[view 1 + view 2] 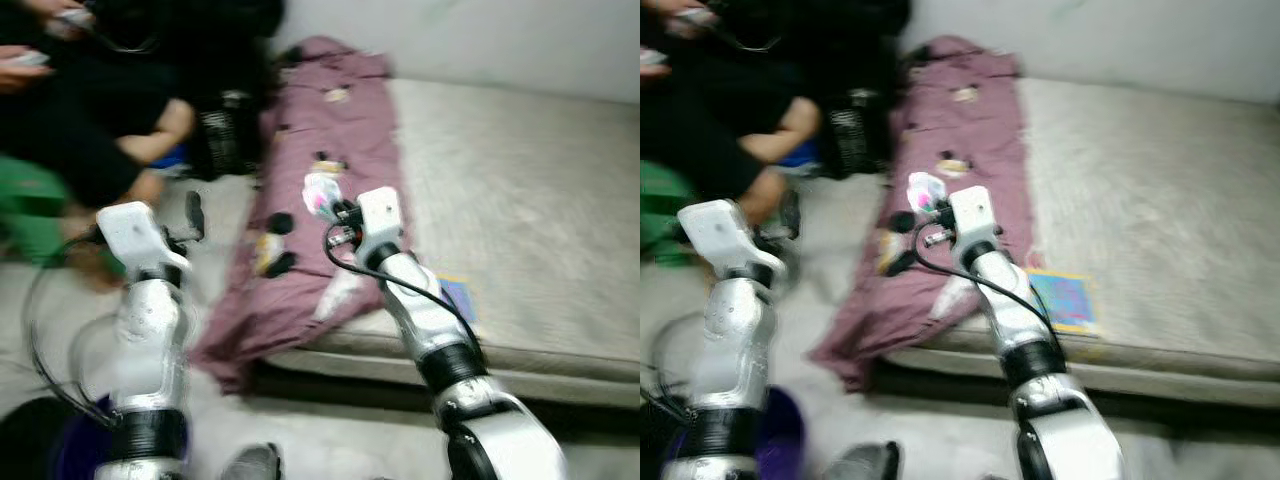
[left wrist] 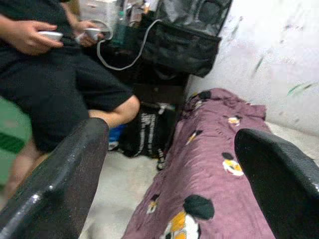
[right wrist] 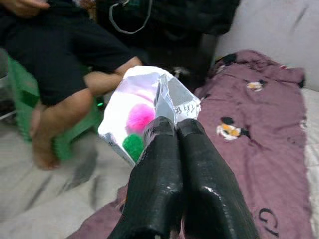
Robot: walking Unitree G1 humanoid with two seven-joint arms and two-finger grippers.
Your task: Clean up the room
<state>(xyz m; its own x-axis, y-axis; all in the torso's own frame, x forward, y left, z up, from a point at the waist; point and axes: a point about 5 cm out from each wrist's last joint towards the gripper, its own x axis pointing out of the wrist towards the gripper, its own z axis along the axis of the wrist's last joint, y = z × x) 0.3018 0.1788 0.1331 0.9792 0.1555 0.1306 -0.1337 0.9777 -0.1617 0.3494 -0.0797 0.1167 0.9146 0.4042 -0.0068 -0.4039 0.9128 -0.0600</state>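
Right gripper (image 3: pixel 172 132), fingers pressed together, pinches a shiny wrapper (image 3: pixel 144 112) apparently holding pink and green pieces, over the purple blanket (image 1: pixel 330 150); left gripper (image 2: pixel 174 164) gapes wide, holding nothing.

The plastic packet (image 3: pixel 149 107) in my right gripper (image 3: pixel 175 130) is a crumpled, shiny white-and-clear wrapper showing a pink blob and a green blob inside, with small printed text on one folded flap. My two black fingers (image 3: pixel 159 164) are pressed together on its lower edge, so it stands up above the fingertips. In the left eye view it sits just left of centre, above the maroon patterned blanket (image 1: pixel 330 130) on the mattress (image 1: pixel 520 200).
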